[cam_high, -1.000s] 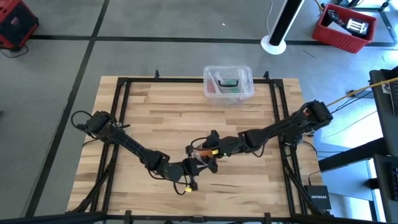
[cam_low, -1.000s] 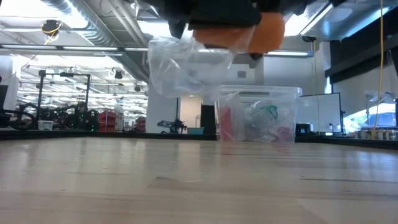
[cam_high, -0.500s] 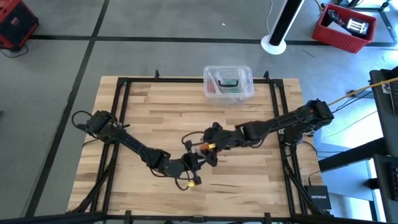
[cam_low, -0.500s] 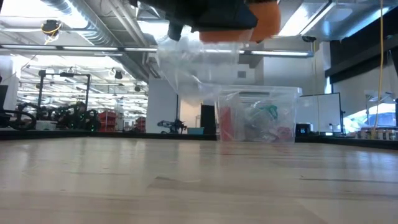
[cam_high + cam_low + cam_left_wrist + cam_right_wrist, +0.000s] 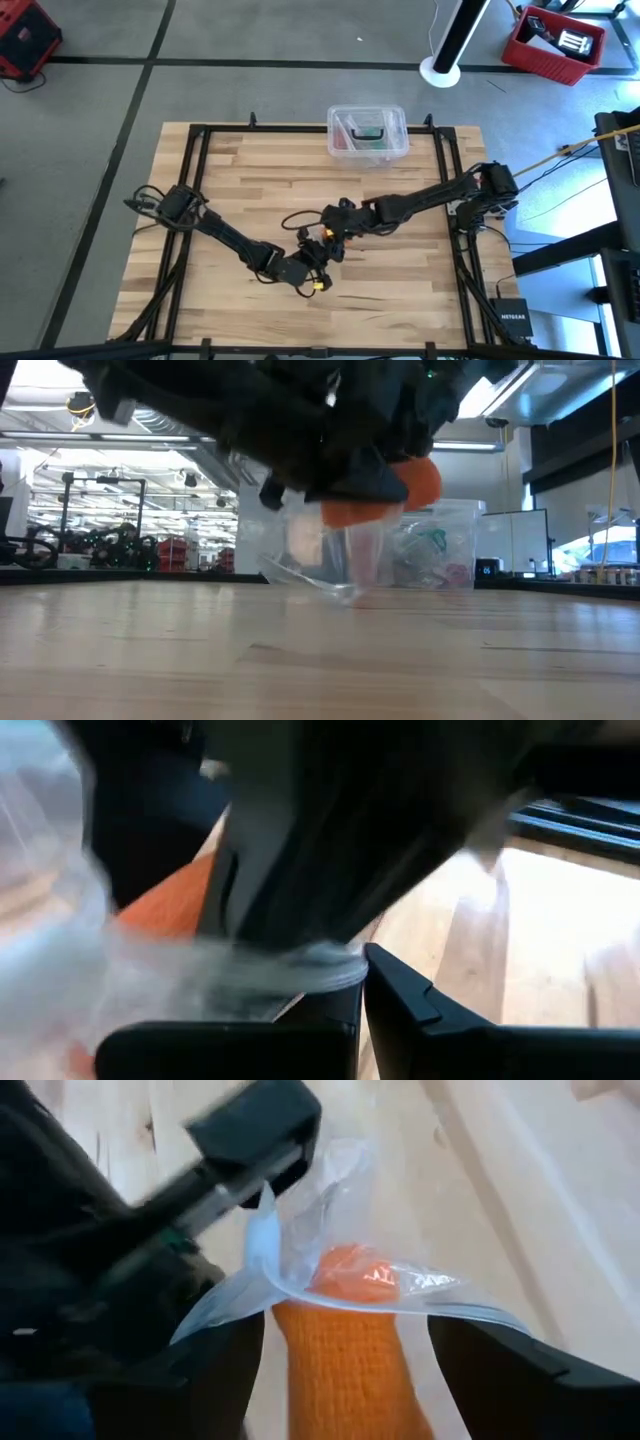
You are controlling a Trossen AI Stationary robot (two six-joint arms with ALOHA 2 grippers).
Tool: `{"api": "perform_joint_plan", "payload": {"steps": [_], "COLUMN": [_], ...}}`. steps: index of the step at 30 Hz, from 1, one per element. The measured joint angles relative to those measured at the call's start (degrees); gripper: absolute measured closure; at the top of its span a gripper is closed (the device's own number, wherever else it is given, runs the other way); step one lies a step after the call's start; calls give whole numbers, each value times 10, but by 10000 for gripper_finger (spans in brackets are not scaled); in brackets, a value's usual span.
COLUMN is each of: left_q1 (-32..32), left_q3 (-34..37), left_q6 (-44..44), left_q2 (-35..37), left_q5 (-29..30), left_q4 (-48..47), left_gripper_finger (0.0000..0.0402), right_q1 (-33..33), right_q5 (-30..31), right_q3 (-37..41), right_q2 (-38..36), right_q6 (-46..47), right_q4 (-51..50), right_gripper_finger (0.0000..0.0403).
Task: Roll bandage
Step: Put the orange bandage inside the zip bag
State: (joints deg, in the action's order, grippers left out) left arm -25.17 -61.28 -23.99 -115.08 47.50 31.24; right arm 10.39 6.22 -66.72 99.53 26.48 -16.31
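Note:
The bandage is a rolled orange cylinder, held in my right gripper above the middle of the table. Its far end pokes into the mouth of a clear plastic bag. My left gripper is shut on that bag right beside it. In the low view the bandage shows under the dark grippers, and the bag hangs down close to the tabletop. In the high view both grippers meet near the bandage. My left gripper pinches the clear bag's bunched film at its mouth edge between its two shut fingers, coming in nearly level. The bag hangs below the hold; whether its lower end touches the table cannot be told. My right gripper holds the rolled bandage by its round sides, one finger on each side. It slants down from the table's right, the fingers lying along the roll. The roll is lifted clear, its free end inside the bag's mouth.
A clear plastic box with red and green things inside stands at the table's far edge, also seen behind the bag. A black frame runs round the tabletop. Bare wood lies to the left and near side.
Both grippers have sunk toward the table with the bandage and the bag; the bag's lower end now hangs close to the tabletop. My right gripper has shifted a little toward the table's far side and tipped further down. My left gripper has rolled about its own line.

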Motion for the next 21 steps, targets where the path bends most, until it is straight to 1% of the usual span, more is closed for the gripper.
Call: {"api": "perform_joint_plan", "payload": {"steps": [4, 6, 7, 11, 16, 21], "left_q1": [-5, -9, -11, -10, -10, -11], "left_q3": [0, 0, -1, -1, -1, -1], "left_q6": [-22, -21, -16, -12, -15, -13], "left_q2": [-18, -20, -20, -20, -20, -19], "left_q5": [11, 27, 30, 43, 44, 42], "left_q4": [-4, -5, -3, -4, -6, -5], "left_gripper_finger": [399, 399, 399, 399, 399, 399], "right_q1": [-1, -1, -1, -3, -3, -8], "right_q5": [-38, -62, -65, -48, -49, -46], "right_q3": [0, -3, -7, -16, -39, -67], "right_q2": [-4, -8, -10, -10, -35, -43], "right_q6": [-12, -18, -24, -36, -42, -46], "right_q4": [-7, -7, -9, -17, -93, -163], "right_gripper_finger": [118, 118, 118, 118, 118, 118]}}
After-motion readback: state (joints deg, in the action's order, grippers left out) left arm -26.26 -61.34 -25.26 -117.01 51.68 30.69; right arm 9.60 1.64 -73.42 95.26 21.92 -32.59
